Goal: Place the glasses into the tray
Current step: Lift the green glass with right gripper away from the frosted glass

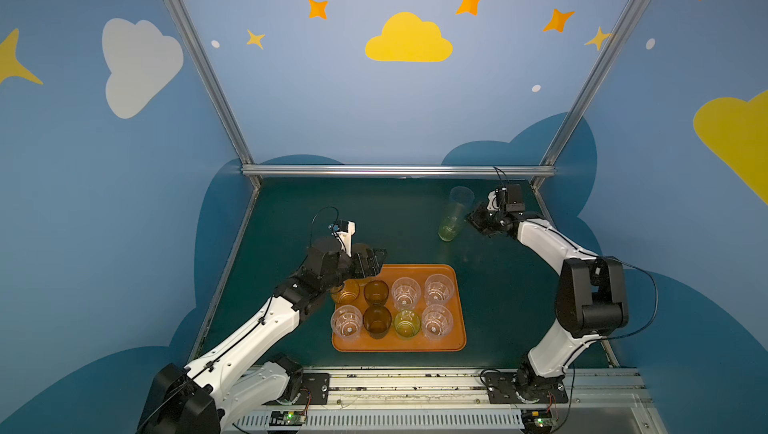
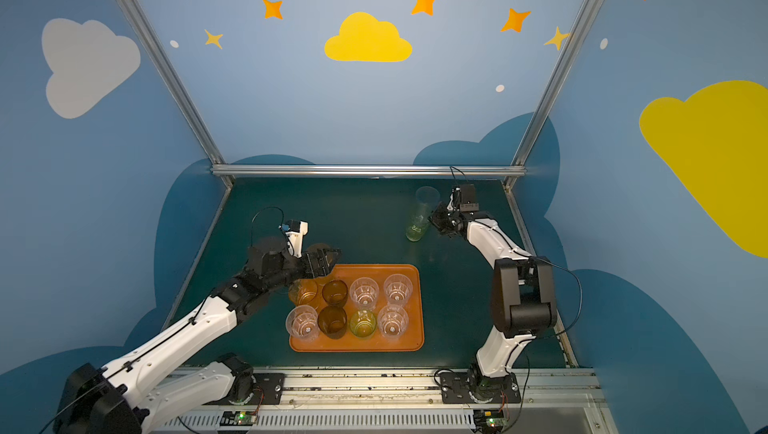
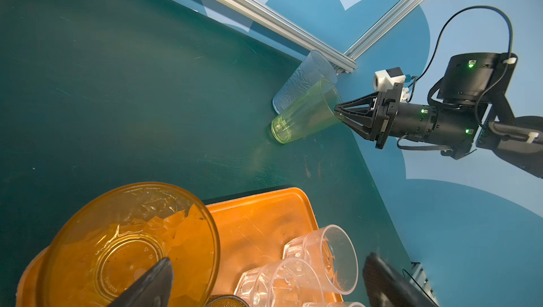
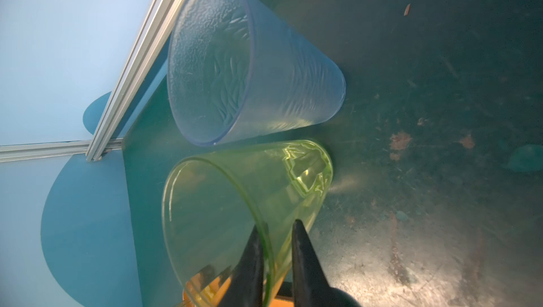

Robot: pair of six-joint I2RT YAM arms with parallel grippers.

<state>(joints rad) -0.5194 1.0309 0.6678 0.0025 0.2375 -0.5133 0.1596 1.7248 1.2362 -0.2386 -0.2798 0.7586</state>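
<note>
Tabletop (image 1: pixel 332 212), dark green and scuffed, is the biggest thing we see. On it, toward 6 o'clock, lies the orange tray (image 1: pixel 411 272) (image 2: pixel 370 272).

Over the tray's 10 o'clock corner hangs the left gripper (image 1: pixel 374 261). Its jaws are spread wide apart above the amber glass (image 1: pixel 345 291) (image 3: pixel 126 241), which stands in that corner.

Out at 1 o'clock, well apart from the tray, the right gripper (image 1: pixel 469 217) (image 4: pixel 277 223) is at the rim of the tall green glass (image 1: pixel 451 222) (image 4: pixel 235 202). In the right wrist view we see one finger inside the wall and one outside, drawn close together, though we cannot tell whether they pinch it. Just beside that glass, on its 12 o'clock side, is the tall light-blue glass (image 1: pixel 460 199) (image 4: pixel 249 64). Both rest on the tabletop, outside the tray.

Eight glasses sit in the tray in two rows of four. Next to the amber glass toward 3 o'clock, the dark brown glasses (image 1: pixel 376 291) (image 1: pixel 377 322) stand one behind the other. The yellow-green glass (image 1: pixel 407 323) is in the near row just beyond them. The clear faceted glasses (image 1: pixel 406 293) (image 1: pixel 439 288) (image 1: pixel 346 321) (image 1: pixel 437 322) fill the other four places.
</note>
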